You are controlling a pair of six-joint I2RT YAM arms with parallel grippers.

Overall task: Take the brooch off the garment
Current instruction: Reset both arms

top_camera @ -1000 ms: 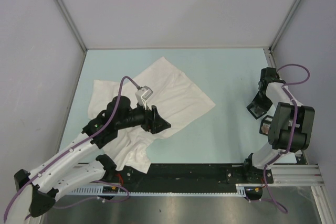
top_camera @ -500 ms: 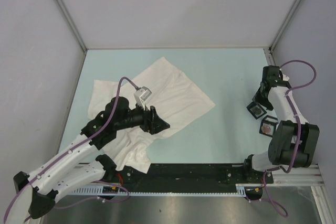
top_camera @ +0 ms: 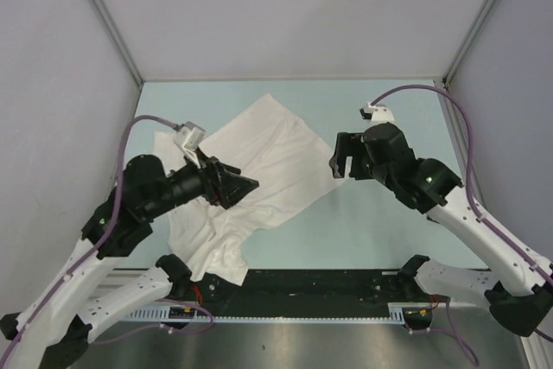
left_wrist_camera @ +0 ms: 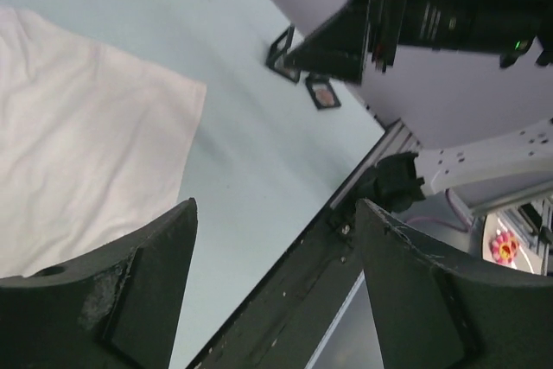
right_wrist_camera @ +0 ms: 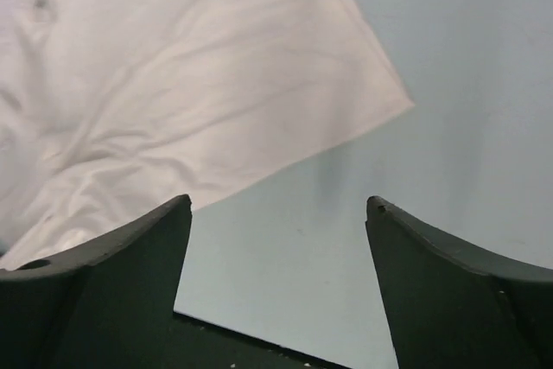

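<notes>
Garment [top_camera: 278, 151] under left hand [top_camera: 245, 186], beside right hand [top_camera: 340, 160]

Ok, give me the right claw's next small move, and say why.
Probably ease the right claw left, over the garment. It hangs open and empty by the cloth's right corner, and its wrist view shows only plain cloth and table, no brooch. The left claw, also open and empty, hovers over the creased middle, so a closer look there seems the sensible step.

No legible text, label, brand or number (in any view).
</notes>
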